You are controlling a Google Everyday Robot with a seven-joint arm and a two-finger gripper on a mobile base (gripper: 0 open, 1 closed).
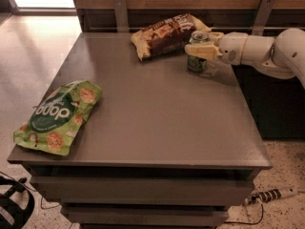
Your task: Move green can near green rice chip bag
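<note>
Down on the floor at the near right, a white power strip lies beside the grey table. Up on the tabletop, the green rice chip bag lies flat at the near left corner, and its near end reaches just about to the table's edge.

Way over at the far right side stands the green can, upright on the table with its silver top showing. So it's well apart from the green bag, pretty much diagonally across the table.

The gripper is right at the can's upper half, coming in from the right on a white arm, with a pale part of it crossing the front of the can. The claw is partly open. Honestly can't tell whether it has a real hold on the can.

Just left of the can and a bit farther back, a brown-and-yellow snack bag lies near the table's far edge.
</note>
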